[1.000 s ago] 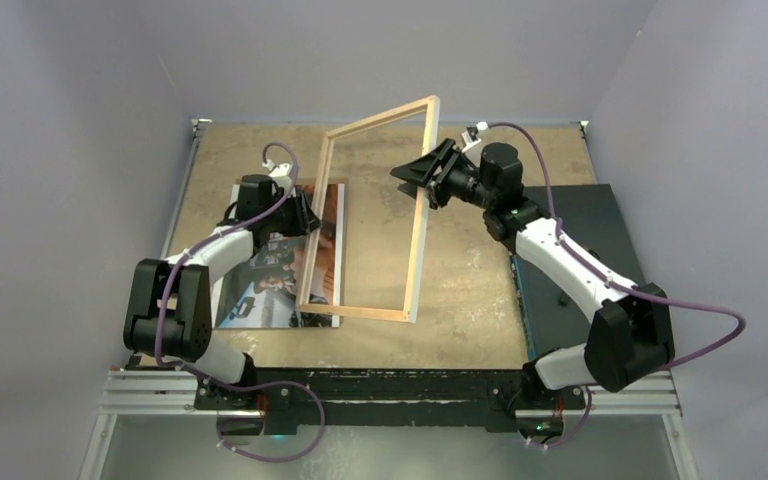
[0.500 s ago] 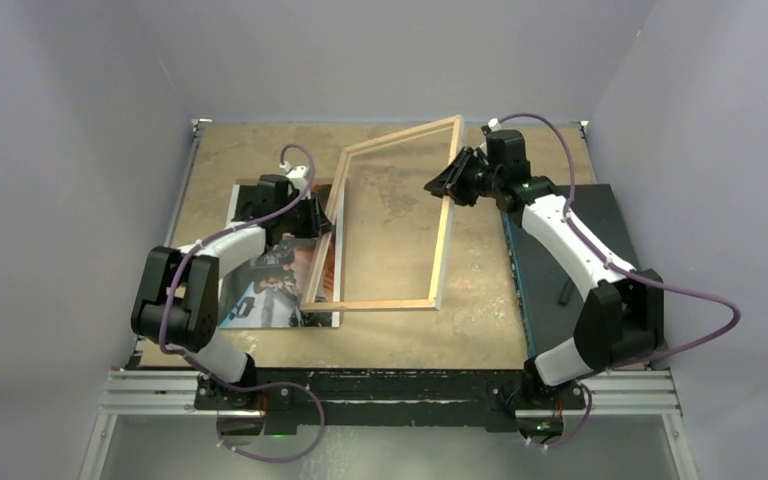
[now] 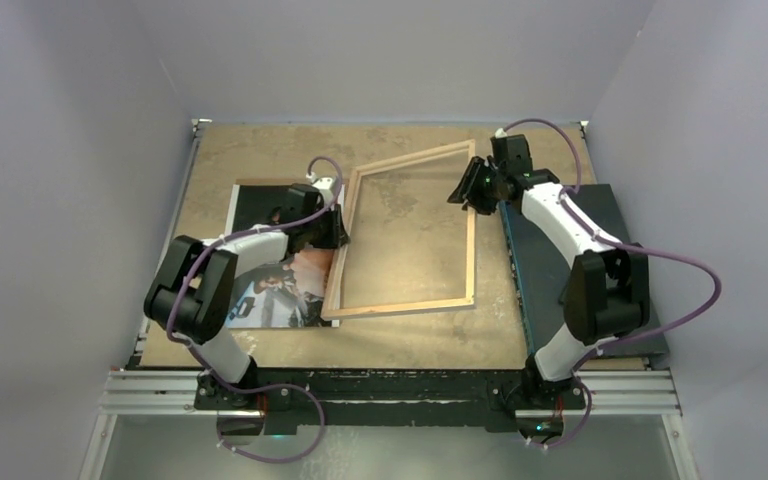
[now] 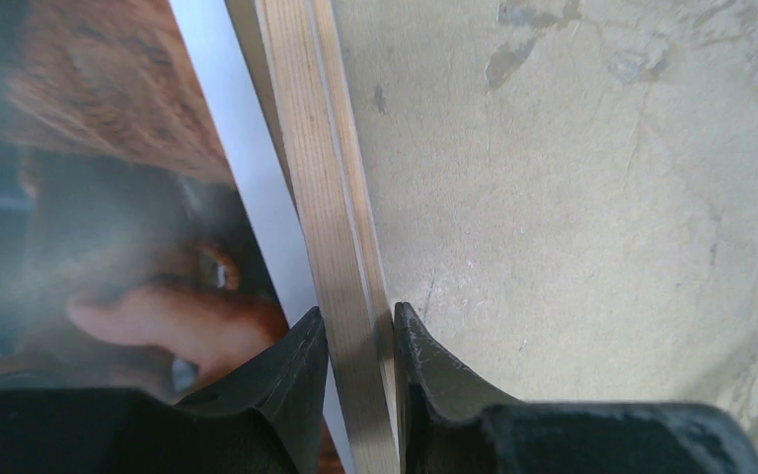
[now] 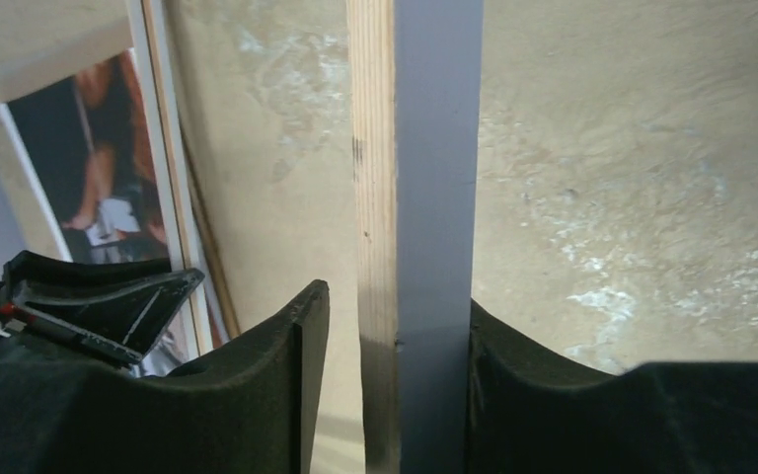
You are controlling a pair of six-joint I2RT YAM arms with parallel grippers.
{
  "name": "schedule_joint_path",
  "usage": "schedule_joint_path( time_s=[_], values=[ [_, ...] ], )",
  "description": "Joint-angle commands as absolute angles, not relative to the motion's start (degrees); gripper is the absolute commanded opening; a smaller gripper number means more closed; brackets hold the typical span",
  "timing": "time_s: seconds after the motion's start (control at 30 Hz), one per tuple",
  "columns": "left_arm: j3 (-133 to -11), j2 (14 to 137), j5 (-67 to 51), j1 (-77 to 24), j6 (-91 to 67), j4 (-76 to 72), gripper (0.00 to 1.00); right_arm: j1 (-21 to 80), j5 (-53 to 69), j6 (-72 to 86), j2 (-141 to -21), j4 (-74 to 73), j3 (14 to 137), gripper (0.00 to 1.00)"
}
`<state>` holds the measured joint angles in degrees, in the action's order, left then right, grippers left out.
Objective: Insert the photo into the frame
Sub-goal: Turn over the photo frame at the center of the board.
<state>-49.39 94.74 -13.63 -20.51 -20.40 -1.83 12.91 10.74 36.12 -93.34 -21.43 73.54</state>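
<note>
The frame (image 3: 472, 240) lies almost flat mid-table, light wood back up. Its left rail overlaps the right edge of the photo (image 3: 260, 290), a dark print with orange and pale patches lying face up at the left. My left gripper (image 3: 335, 228) is shut on the frame's left rail (image 4: 341, 247), one finger (image 4: 301, 375) over the photo (image 4: 138, 197). My right gripper (image 3: 465, 188) straddles the right rail (image 5: 419, 148) near the far corner. Its jaws are open: the right finger (image 5: 513, 375) touches the rail, and a gap shows on the left side.
A dark flat mat (image 3: 560, 235) lies along the table's right side, under my right arm. Grey walls close in the back and both sides. The photo (image 5: 89, 168) and my left gripper (image 5: 99, 296) show in the right wrist view.
The frame has gone from standing tilted up to lying nearly flat, and shifted right. Both grippers moved right with their rails, the right one going down and slightly forward, toward the table's front edge.
</note>
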Motion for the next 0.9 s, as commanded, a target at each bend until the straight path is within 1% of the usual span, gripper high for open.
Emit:
schedule_joint_path(
  time_s=[0.0, 0.33, 0.5, 0.73, 0.77, 0.83, 0.87],
  values=[
    [-52.04, 97.07, -15.05, -24.51, -20.52, -6.53, 0.00, 11.34, 13.35, 32.88, -94.59, -17.50, 71.03, 0.49],
    [-53.50, 101.10, -11.37, -25.95, -25.21, -8.00, 0.00, 10.46, 9.38, 30.76, -100.79, -16.95, 71.88, 0.65],
    [-53.38, 101.36, -10.27, -27.49, -24.94, -8.20, 0.00, 10.22, 7.73, 30.75, -104.53, -16.54, 72.11, 0.79],
    [-53.01, 100.98, -10.45, -27.62, -25.63, -6.73, 0.00, 10.11, 5.73, 30.37, -109.16, -16.51, 74.67, 0.86],
    [-52.98, 100.99, -10.68, -27.59, -25.78, -6.57, 0.00, 10.11, 5.45, 30.28, -110.02, -16.71, 75.16, 0.88],
    [-52.95, 100.90, -11.13, -27.53, -26.07, -6.13, 0.00, 10.11, 4.35, 29.57, -111.13, -17.42, 76.28, 0.98],
    [-52.95, 100.82, -11.42, -27.59, -26.14, -5.96, 0.00, 10.11, 3.60, 29.16, -111.60, -17.68, 76.84, 0.99]
  ],
)
